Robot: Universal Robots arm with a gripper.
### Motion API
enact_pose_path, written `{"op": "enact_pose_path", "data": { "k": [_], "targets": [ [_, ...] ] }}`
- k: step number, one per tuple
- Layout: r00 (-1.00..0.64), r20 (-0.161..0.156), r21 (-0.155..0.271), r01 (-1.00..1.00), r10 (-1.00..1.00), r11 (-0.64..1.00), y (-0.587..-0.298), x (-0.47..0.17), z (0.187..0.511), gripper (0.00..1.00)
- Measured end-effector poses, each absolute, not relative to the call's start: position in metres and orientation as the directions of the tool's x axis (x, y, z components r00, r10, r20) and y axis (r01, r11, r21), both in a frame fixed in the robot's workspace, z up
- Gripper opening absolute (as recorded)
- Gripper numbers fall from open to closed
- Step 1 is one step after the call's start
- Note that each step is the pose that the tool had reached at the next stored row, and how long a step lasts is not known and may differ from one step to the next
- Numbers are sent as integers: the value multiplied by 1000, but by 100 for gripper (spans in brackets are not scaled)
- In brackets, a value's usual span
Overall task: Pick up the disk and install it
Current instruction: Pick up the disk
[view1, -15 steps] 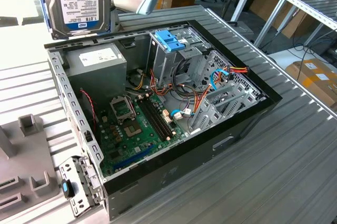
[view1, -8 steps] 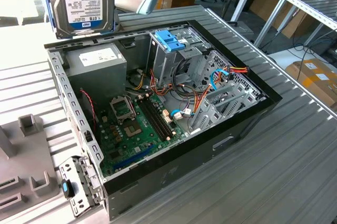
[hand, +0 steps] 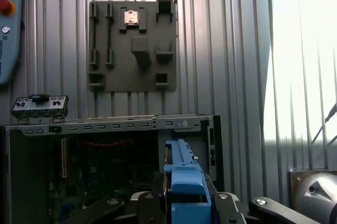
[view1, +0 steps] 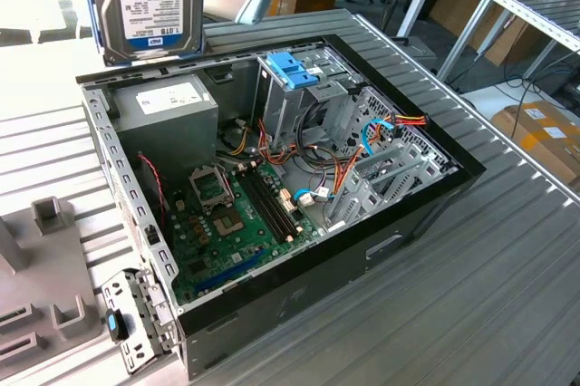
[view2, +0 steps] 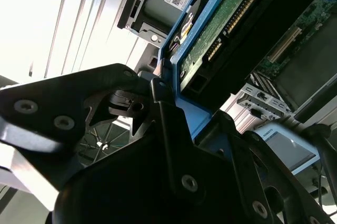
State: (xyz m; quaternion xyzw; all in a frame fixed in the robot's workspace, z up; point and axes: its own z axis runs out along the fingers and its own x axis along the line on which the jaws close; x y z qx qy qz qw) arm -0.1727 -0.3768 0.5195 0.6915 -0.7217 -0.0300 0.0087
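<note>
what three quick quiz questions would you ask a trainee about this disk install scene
1. True or false: the disk lies inside the computer case.
2. Multiple choice: the claw is A) open, B) shut on the disk, C) shut on a cable.
3. Short answer: what colour are the disk's carrier rails?

Key
1. False. It is held up, clear of the case.
2. B.
3. Light blue.
</note>
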Motion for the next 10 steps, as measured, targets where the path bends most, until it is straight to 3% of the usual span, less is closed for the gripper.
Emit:
{"op": "enact_pose_path", "data": {
  "k": [10],
  "targets": [
    [-43, -29, 55, -998, -999, 42, -377, -161, 519, 37]
  ]
}}
